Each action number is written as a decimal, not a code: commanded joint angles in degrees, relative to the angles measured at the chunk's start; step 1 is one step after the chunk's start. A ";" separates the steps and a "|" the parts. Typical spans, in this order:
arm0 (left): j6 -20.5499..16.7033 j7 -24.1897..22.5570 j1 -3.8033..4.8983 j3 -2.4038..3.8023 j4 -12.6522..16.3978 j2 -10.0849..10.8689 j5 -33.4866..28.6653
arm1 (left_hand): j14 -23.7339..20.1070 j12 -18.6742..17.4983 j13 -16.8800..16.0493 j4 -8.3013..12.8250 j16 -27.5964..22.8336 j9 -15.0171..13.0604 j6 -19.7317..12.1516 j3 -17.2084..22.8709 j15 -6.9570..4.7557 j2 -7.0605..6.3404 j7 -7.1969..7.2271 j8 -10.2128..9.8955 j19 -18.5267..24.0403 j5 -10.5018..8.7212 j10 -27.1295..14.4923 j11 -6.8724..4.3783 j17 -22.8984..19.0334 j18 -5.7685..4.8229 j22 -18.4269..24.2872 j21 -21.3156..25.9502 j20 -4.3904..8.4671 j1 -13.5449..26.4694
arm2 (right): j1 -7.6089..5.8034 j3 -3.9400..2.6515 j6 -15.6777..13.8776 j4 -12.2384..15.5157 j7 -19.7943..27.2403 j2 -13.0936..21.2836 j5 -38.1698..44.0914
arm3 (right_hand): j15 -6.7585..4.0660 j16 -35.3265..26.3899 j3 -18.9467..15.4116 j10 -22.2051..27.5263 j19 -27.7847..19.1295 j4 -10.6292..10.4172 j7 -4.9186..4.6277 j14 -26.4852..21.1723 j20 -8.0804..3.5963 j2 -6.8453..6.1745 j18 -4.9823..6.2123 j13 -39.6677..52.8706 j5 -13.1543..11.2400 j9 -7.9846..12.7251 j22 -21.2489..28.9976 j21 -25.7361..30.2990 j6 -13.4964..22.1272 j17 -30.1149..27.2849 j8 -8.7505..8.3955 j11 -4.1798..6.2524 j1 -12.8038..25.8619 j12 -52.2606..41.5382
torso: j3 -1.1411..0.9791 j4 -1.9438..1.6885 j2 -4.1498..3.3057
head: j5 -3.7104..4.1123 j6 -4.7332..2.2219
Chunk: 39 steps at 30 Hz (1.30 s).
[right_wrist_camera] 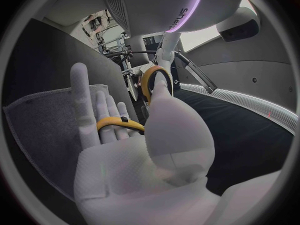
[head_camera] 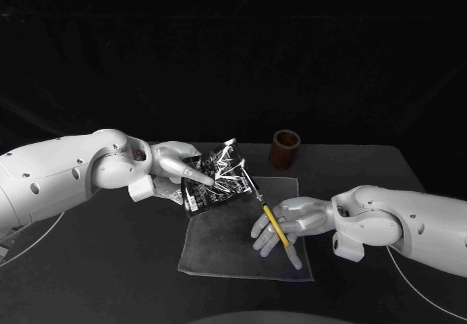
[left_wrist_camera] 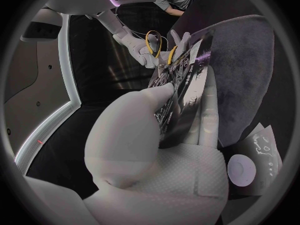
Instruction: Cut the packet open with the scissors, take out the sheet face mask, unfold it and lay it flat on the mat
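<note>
Over the mat [head_camera: 222, 260], left hand [head_camera: 173, 164] grips packet [head_camera: 220, 177], right hand [head_camera: 295, 219] holds scissors [head_camera: 275, 227]

The packet [head_camera: 220, 177] covers the mat's [head_camera: 233, 260] 11 o'clock corner; its print is too small to read. The left hand [head_camera: 175, 165] hides the packet's 9 o'clock edge. Whether the scissors' [head_camera: 273, 225] blades touch it cannot be told.

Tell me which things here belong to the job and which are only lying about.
For the job: shiny black foil packet, held by the left hand; yellow-handled scissors, in the right hand; dark grey cloth mat.
Lying about: brown cylindrical container behind the mat.
</note>
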State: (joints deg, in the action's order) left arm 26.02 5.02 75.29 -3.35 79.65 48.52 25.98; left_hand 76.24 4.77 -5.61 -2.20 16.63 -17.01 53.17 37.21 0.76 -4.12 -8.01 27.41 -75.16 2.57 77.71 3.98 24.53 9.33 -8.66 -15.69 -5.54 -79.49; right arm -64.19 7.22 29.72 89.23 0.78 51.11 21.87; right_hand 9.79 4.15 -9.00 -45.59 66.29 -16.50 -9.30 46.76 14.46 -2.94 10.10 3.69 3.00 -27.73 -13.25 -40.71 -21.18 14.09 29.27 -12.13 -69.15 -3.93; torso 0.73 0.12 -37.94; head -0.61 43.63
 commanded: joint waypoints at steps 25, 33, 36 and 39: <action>2.15 -0.38 0.03 0.02 0.74 -0.26 0.45 | 0.08 0.39 -0.08 0.27 0.27 -7.91 0.37 -0.13 -0.39 0.37 0.04 0.17 0.07 0.19 0.45 -0.14 0.21 0.86 -0.13 -0.24 0.37 -0.06 | -0.12 -0.31 1.23 -0.79 1.41 -1.70 -0.61 | 0.11 -0.15 -0.29 -1.06 -0.48 0.03 -7.02 -0.04 0.14 1.14 0.46 -0.02 -0.24 0.31 0.13 -0.17 0.13 -0.27 0.55 -1.08 -0.34 0.19 | -0.11 0.06 -0.02 | -0.27 -0.11; 2.42 -0.31 0.03 0.02 0.63 -0.28 0.71 | 0.05 0.37 -0.09 0.29 0.30 -7.98 0.38 -0.13 -0.40 0.34 0.05 0.15 0.09 0.19 0.47 -0.15 0.32 0.86 -0.17 -0.30 0.39 -0.08 | -0.66 -0.47 1.31 -0.71 1.39 -1.47 -0.61 | 0.11 -0.14 -0.34 -1.07 -0.48 0.09 -7.00 -0.03 0.15 1.34 0.46 -0.01 -0.24 0.41 0.14 -0.20 -0.02 -0.32 0.66 -1.08 -0.53 0.17 | -0.08 0.10 -0.01 | -0.23 -0.17; 2.53 -0.31 0.03 0.02 0.63 -0.31 0.75 | 0.05 0.37 -0.09 0.29 0.30 -7.98 0.38 -0.13 -0.40 0.34 0.05 0.15 0.09 0.19 0.47 -0.15 0.32 0.86 -0.17 -0.30 0.39 -0.08 | -0.86 -0.49 1.35 -0.85 1.34 -1.40 -0.61 | 0.10 -0.13 -0.37 -1.07 -0.48 0.10 -7.00 -0.03 0.16 1.39 0.45 -0.01 -0.24 0.44 0.15 -0.21 -0.10 -0.34 0.71 -1.07 -0.59 0.16 | -0.06 0.09 0.01 | -0.22 -0.12; 2.65 -0.27 0.03 0.02 0.62 -0.34 0.77 | 0.05 0.37 -0.09 0.29 0.30 -7.98 0.38 -0.13 -0.40 0.34 0.05 0.15 0.09 0.19 0.47 -0.15 0.32 0.86 -0.17 -0.30 0.39 -0.08 | -0.98 -0.50 1.40 -1.03 1.33 -1.46 -0.61 | 0.10 -0.13 -0.37 -1.07 -0.48 0.10 -7.00 -0.03 0.16 1.39 0.45 -0.01 -0.24 0.44 0.15 -0.21 -0.10 -0.34 0.71 -1.07 -0.59 0.16 | -0.06 0.08 0.00 | -0.26 -0.11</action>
State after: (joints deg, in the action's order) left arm 26.86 5.13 75.31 -3.32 80.11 48.35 26.47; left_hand 76.41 4.99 -5.64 -2.20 16.62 -17.26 53.15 37.21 0.65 -4.17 -7.79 27.39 -75.14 2.40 77.71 3.98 24.82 9.61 -8.74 -15.69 -5.57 -79.55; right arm -65.05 6.85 30.11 88.24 1.05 49.70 21.78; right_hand 9.79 4.15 -9.00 -45.66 66.09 -16.50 -9.14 46.76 14.66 -2.03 9.65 3.69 3.00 -27.31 -13.18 -40.71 -21.33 13.82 29.71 -12.20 -69.60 -3.93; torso 0.66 0.20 -37.94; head -0.83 43.49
